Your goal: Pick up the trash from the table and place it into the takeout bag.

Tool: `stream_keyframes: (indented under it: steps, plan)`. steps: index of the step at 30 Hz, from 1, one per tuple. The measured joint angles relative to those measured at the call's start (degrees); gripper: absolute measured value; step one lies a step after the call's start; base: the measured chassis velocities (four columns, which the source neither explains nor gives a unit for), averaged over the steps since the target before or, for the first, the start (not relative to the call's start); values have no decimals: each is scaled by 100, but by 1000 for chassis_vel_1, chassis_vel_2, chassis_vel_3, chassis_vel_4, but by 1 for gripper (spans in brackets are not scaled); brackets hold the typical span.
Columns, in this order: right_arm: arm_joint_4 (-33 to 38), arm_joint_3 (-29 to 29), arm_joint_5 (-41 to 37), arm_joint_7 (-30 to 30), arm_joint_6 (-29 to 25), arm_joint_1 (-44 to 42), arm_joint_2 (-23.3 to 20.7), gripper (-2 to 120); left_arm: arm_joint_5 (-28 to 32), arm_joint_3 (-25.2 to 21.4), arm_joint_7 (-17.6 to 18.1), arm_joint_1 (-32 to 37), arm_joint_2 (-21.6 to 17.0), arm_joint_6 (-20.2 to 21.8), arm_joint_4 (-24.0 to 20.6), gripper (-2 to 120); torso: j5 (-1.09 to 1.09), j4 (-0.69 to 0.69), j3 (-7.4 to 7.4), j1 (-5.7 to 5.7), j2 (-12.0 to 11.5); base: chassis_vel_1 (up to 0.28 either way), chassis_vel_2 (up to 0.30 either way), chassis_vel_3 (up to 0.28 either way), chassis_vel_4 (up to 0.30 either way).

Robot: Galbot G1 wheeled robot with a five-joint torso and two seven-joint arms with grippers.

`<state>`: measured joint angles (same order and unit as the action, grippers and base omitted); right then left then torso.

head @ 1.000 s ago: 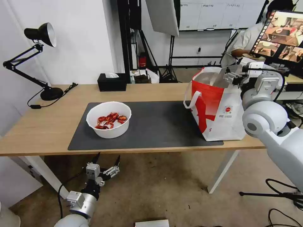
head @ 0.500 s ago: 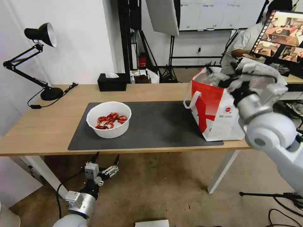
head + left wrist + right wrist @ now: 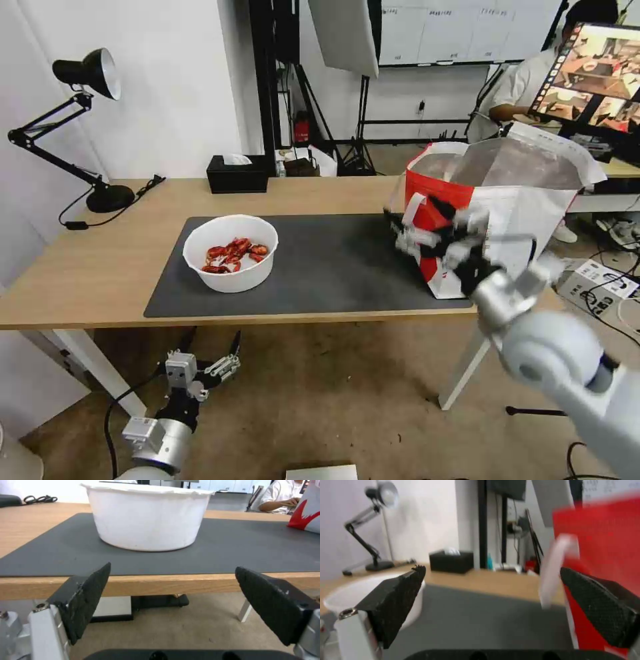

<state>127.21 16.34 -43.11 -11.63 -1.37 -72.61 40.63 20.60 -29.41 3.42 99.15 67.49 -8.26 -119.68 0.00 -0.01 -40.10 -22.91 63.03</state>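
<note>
The white bowl (image 3: pixel 230 252) of red shells sits on the dark mat (image 3: pixel 333 267), left of middle; the takeout bag (image 3: pixel 493 200) stands at the right. The right claw (image 3: pixel 433 233), wide and empty, should reach low and straight and grip the bowl rim gently. It was up over the bag before; now it is down beside it. The left claw (image 3: pixel 203 357) waits wide in front of the worktop (image 3: pixel 87 267)
</note>
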Motion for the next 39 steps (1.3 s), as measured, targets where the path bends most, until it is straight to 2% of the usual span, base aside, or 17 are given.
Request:
stream_keyframes:
  steps: [8,12,19,39]
  plan:
    - [-56,204,1054,-343,-331,-1309,644,100,3,29,-7,-41,-4,-16,72,100,0,0,0,0,0,0,0,0,0]
    - [-187,204,1404,-424,-443,-1674,896,100,6,45,-8,-42,-5,-18,79,100,0,0,0,0,0,0,0,0,0]
    - [-347,113,1762,-562,-475,-1938,1188,100,-6,79,-17,-32,8,-33,107,100,0,1,0,0,0,0,0,0,0]
    - [-532,-14,1910,-575,-496,-1959,1373,100,-51,90,-28,-6,21,-95,246,100,0,1,-1,-1,0,0,0,0,0]
